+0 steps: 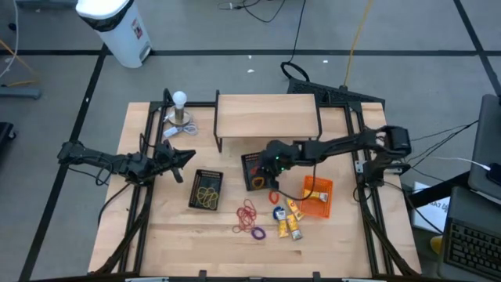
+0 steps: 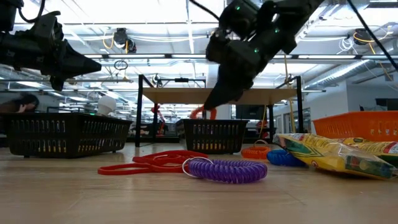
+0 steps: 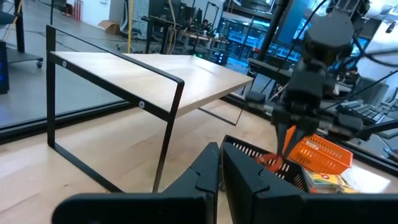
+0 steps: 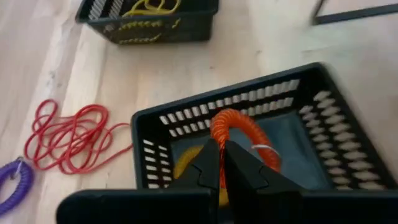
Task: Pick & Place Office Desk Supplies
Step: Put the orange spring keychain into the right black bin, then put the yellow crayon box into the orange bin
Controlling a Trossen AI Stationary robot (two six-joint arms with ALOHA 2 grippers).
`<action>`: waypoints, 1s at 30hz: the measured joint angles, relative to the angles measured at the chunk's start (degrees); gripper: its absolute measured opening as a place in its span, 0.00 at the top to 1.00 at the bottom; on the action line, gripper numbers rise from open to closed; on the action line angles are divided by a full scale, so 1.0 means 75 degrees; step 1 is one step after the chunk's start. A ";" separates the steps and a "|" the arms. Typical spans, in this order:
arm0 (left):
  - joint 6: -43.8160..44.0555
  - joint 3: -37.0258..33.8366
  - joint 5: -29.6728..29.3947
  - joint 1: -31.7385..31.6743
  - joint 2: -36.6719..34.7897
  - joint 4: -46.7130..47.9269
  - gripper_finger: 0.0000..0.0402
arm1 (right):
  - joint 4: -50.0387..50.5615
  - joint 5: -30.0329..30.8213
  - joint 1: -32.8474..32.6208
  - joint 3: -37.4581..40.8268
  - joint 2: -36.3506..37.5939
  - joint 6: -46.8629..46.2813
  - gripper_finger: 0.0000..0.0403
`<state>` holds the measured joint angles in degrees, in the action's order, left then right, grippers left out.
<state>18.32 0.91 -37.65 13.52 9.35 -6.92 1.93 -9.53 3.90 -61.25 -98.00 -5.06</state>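
The right claw [image 4: 221,163] hangs over a small black plastic basket [image 4: 348,168] and its two fingers are pinched on an orange curly coil band [image 4: 239,127], which dangles partly inside that basket. Something yellow [image 4: 186,163] lies at the basket's bottom, just under the claw. Near this claw, on the wooden counter [image 1: 156,227], lie a pile of thin red rubber bands [image 1: 249,213], a purple curly coil band [image 1: 257,233], a blue coil band [image 1: 278,211], and yellow packets with blue and white marks [image 1: 288,223]. An orange plastic basket [image 1: 319,196] sits close beside it. The left claw [image 1: 186,158] waits well apart from those things, fingers pressed together and holding nothing, with a second black basket [image 1: 206,189] with yellow bands just beside it.
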 joint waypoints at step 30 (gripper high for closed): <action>0.0066 0.0003 0.0012 0.0000 -0.0001 -0.0084 0.95 | -0.0082 0.0294 -0.0087 -0.0111 0.0269 0.0384 0.60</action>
<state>18.81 0.93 -37.56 13.52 9.34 -7.55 1.31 -7.32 3.24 -62.08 -95.98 -2.18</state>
